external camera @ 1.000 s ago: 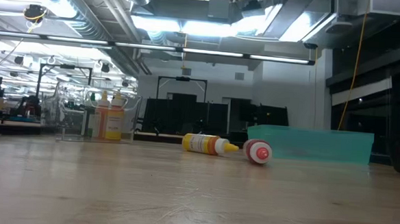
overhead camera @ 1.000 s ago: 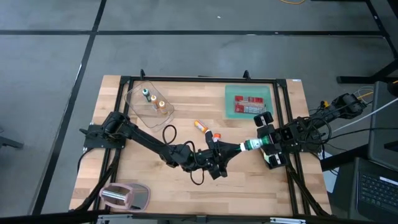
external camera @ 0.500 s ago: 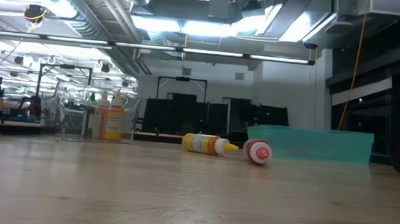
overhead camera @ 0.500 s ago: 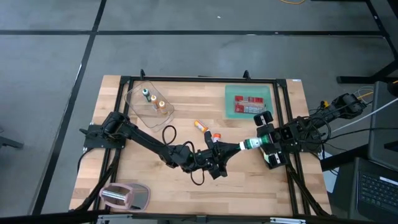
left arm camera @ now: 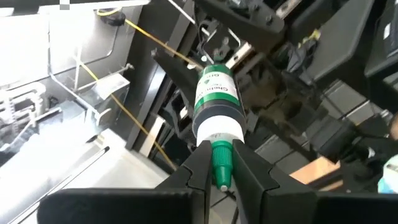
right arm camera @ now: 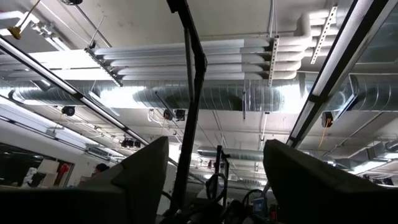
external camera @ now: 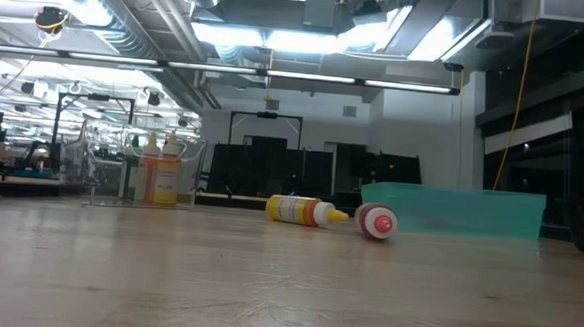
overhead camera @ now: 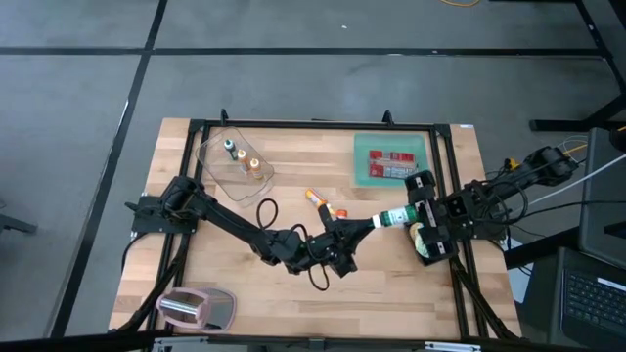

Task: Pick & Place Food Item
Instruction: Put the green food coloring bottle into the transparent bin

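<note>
One green-capped bottle [left arm camera: 216, 112] pinched at cap by left gripper [left arm camera: 221, 168], right gripper [overhead camera: 423, 210] wide at 3 o'clock; handover apparently done, next likely carry toward clear container [overhead camera: 217, 150] at 10 o'clock.

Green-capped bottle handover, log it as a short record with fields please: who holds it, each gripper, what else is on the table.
held item: green-capped bottle, off the table
holder: left gripper, shut on its cap
right gripper: open, at the bottle's base end
on table: yellow bottle and red-capped bottle, both lying down
teal bin: red packets inside
clear tray: small bottles standing
</note>
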Robot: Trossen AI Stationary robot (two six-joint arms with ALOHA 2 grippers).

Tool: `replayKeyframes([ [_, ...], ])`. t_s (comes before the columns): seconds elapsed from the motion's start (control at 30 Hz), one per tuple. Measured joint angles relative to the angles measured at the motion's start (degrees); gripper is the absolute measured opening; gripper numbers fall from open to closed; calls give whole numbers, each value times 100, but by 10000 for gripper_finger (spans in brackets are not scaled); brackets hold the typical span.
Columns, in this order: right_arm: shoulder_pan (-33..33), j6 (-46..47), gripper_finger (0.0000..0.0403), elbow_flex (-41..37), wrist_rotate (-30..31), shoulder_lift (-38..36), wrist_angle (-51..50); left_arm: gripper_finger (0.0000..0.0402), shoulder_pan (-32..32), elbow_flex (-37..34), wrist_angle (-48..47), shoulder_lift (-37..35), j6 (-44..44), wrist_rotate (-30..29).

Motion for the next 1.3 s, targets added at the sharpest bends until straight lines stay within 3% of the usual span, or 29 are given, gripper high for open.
replayKeyframes([
  [0.13,1,-142,261,0,-11,-201,-105,34,-5,0,11,0,256,-562],
  [0.37,88,-582,248,0,64,-1167,-1184,33,-128,74,-264,-18,833,-2449],
  [0.57,254,-768,242,0,714,-2225,-3029,33,-179,74,-1540,-356,-187,-2872],
  [0.73,426,-750,242,0,739,-2712,-3606,33,204,76,-1760,-391,-461,-2798],
  [0.87,578,-748,242,0,738,-2870,-3917,33,724,76,-2464,-391,-1149,-2970],
  [0.93,650,-748,242,0,874,-2891,-4136,33,900,75,-3012,-464,-1740,-2679],
  [0.97,680,-751,242,0,969,-2896,-4246,33,967,74,-3473,-565,-2245,-2186],
  [1.07,751,-778,242,0,1154,-2896,-4436,33,1182,74,-5146,-1053,-4320,123],
  [1.1,771,-778,242,0,1169,-2896,-4468,33,1282,76,-5581,-1186,-4828,650],
  [1.2,829,-796,242,0,1153,-2896,-4499,33,1528,78,-6867,-1479,-5532,891],
  [1.3,866,-882,242,0,1150,-2896,-4500,33,1755,75,-8054,-1779,-6360,1613],
])
